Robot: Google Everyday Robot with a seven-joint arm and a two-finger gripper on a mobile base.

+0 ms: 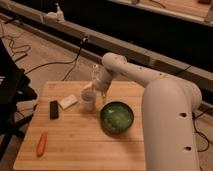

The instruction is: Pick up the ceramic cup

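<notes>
The ceramic cup [88, 101] is a small pale tumbler standing upright on the wooden table [75, 150], left of centre. My gripper [99, 89] hangs at the end of the white arm [150, 95], right above and just to the right of the cup's rim, very close to it. A small clear bottle [95, 73] stands just behind the gripper, partly hidden by it.
A wide dark green bowl [117, 117] sits right of the cup. A white block [68, 102] and a black bar [53, 109] lie to its left, and an orange piece [41, 143] lies near the front left corner. A dark chair [10, 95] stands at the left, with cables on the floor behind.
</notes>
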